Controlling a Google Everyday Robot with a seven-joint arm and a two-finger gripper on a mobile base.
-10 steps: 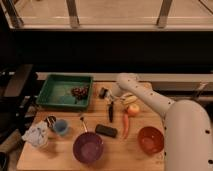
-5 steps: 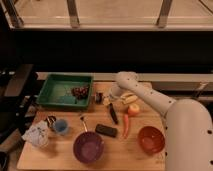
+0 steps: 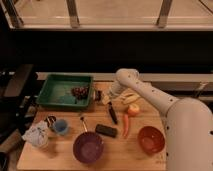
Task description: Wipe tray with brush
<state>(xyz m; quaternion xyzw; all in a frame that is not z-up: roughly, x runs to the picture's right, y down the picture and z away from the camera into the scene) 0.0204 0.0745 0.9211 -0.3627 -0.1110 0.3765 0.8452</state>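
Dim, warm light falls on the table (image 3: 65, 150); the far wall is almost black; soft blur throughout; the gripper (image 3: 104, 98), just right of the tray (image 3: 47, 92), lies in shadow.

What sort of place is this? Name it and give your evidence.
Probably a lab test bench: a wooden table by a railing holds bowls, a carrot, a green tray, with the arm's tool beside the tray.
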